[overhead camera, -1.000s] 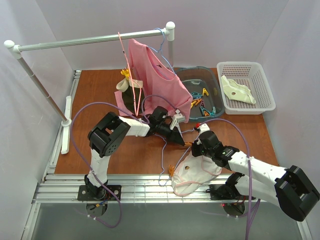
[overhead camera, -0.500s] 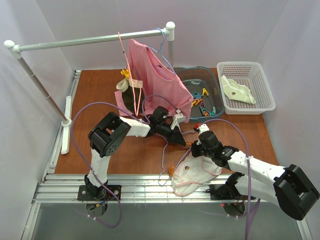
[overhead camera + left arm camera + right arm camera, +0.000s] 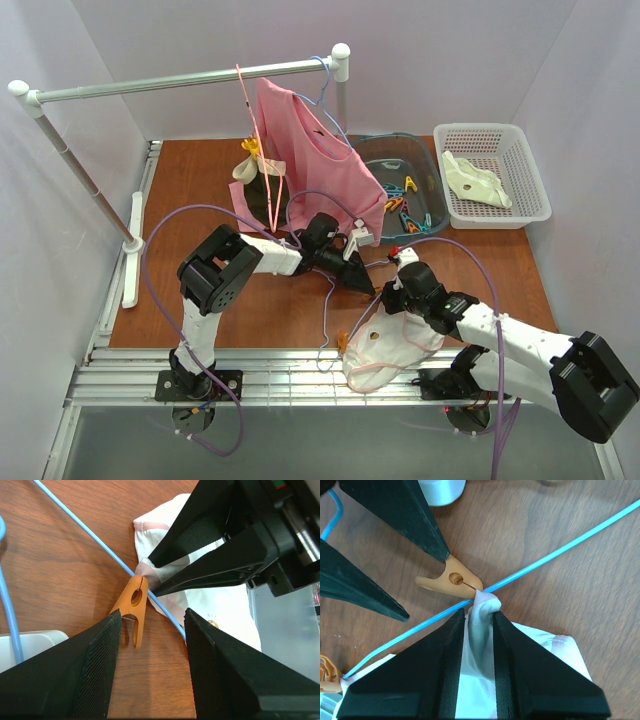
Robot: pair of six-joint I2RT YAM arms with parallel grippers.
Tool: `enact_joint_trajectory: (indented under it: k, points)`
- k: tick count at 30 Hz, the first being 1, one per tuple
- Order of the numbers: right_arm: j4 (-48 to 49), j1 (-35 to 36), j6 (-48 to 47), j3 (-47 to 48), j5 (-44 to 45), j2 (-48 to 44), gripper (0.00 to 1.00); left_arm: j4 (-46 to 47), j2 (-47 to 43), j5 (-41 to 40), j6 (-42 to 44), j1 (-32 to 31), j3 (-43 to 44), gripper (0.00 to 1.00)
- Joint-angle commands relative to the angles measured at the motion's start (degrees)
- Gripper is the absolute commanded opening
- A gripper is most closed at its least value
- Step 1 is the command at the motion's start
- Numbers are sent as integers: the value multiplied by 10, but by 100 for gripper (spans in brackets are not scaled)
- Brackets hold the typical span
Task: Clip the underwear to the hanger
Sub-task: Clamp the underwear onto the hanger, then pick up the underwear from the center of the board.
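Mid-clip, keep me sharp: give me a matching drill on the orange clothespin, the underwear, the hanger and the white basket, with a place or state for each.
Things:
1. orange clothespin
2. underwear
3. hanger
4. white basket

States:
A. holds a cream-white garment
B. thin blue wire lying across the wooden table
C. bunched corner sits in the right gripper
D. clamped where wire and fabric meet, between the open fingers of the left gripper

Pairs: 1-D, 2-C, 3-B, 4-A

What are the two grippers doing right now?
Left gripper: open, orange peg between its jaws.
Right gripper: narrow around the underwear, grip cannot be told.
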Motion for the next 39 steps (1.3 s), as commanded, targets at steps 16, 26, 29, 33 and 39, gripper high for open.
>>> enact_joint_trajectory:
  k: [16, 26, 29, 33, 39]
  points:
    - [-84, 0, 24, 23, 78, -93, 61, 30, -23, -40, 1, -4, -39, 48]
    - [-111, 0, 36, 41, 151, -125, 63, 113, -55, -55, -25, -5, -79, 53]
    - [-115, 0, 35, 53, 157, -129, 63, 145, -58, -59, -38, -7, -95, 54]
    - [-107, 0, 17, 61, 132, -109, 62, 160, -63, -70, -42, -11, -104, 54]
    - [-43, 0, 2, 40, 62, -89, 58, 178, -77, -107, -51, -15, -121, 54]
